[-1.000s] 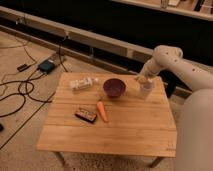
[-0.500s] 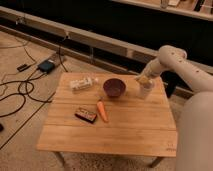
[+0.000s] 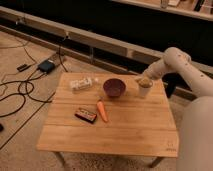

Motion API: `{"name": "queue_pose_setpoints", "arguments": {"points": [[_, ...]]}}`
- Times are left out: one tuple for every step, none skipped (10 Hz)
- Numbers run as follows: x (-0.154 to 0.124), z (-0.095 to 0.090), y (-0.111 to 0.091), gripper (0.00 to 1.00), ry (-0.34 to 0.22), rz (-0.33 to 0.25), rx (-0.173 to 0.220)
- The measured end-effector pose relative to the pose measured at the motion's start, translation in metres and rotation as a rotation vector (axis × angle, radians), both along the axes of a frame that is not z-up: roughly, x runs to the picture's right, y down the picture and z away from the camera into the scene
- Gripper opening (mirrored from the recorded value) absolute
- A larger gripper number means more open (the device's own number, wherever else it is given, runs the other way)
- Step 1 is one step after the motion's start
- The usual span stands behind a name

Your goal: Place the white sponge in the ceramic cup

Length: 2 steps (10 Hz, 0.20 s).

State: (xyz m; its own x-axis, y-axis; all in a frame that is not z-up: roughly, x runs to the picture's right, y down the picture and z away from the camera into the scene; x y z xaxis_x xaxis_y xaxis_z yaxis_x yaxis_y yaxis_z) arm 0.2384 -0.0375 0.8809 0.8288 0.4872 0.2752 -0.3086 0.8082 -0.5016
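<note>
The small white ceramic cup [image 3: 144,91] stands on the wooden table [image 3: 125,135] at its back right, just right of the dark purple bowl [image 3: 114,88]. A cream-white lump, the white sponge [image 3: 145,82], sits at the cup's mouth. My gripper [image 3: 142,78] is right above the cup, touching or nearly touching the sponge, with the white arm reaching in from the right. I cannot tell whether the sponge is still held.
An orange carrot [image 3: 102,111] and a black-and-red bar [image 3: 86,115] lie mid-table. A whitish labelled package [image 3: 81,83] lies at the back left. Cables and a black box [image 3: 46,66] are on the floor to the left. A low wall runs behind the table.
The arm's elbow has moved slightly right while the gripper stays over the cup. The other objects have not moved.
</note>
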Motion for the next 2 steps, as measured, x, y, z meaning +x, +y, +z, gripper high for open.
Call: {"name": "queue_pose_setpoints", "arguments": {"points": [[0.0040,0.0019,0.0006,0.35,0.000,0.003,0.000],[0.0098,0.0044,0.0009,0.45,0.002,0.009,0.001]]}}
